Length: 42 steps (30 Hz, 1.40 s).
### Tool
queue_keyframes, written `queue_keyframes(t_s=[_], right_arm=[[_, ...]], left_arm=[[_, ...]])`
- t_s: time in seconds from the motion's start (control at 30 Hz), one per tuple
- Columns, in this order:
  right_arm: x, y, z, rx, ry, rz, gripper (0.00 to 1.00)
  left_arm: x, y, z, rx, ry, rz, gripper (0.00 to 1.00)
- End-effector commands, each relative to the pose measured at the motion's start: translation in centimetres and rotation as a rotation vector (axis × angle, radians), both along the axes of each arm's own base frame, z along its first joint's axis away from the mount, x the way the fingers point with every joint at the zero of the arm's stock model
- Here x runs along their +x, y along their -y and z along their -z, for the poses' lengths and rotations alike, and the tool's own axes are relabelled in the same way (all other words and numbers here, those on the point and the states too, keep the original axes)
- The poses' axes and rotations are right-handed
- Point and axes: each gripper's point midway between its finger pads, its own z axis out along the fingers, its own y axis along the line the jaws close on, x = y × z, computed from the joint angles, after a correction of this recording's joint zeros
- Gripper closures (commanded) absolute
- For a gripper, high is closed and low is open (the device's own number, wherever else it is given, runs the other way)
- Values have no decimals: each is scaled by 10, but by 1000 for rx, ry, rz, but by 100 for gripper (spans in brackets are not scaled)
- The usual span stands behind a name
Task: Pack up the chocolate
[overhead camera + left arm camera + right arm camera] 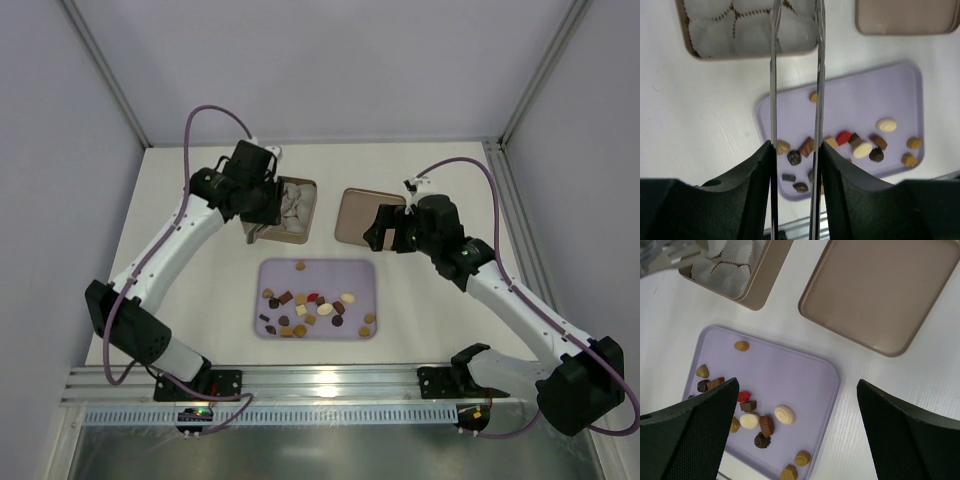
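The left end effector (796, 150) pinches tweezers (773, 75) narrowly, tips over the tin (740, 56); I cannot tell if they carry anything. The right end effector (797, 387) hangs wide above the empty tan tin beside the tray (805, 365), where the chocolate (784, 414) lies. The tips may snag a paper cup (715, 30).

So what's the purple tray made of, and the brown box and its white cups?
Tray: probably plastic; it looks smooth and matte, with rounded corners. Box: looks like thin metal, with a soft satin sheen. Cups: pleated paper, judging by their crinkled, fluted walls.
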Motion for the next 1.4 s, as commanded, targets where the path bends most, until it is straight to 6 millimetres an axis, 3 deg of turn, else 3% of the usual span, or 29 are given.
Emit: queue_keyframes(t_s=[0.0,0.3,0.57,0.73,1.07,1.37], right_arm=[[4,-4,-20,42,62,-6,0],[1,-5,-13,50,48,-11,0],[-1,-4,-7,51,40,-6,0],[-1,-4,-5,49,40,-3,0],[-1,-2,-4,44,39,1,0],[-2,-1,-2,41,35,6,0]], left_arm=[[-38,-6,-2,23,-11,32,58],[-109,0,30,107,-101,117,57],[-148,4,50,96,-167,187,57],[-170,22,55,55,-199,275,57],[-184,47,61,81,-216,363,57],[-186,55,70,116,-226,392,58]])
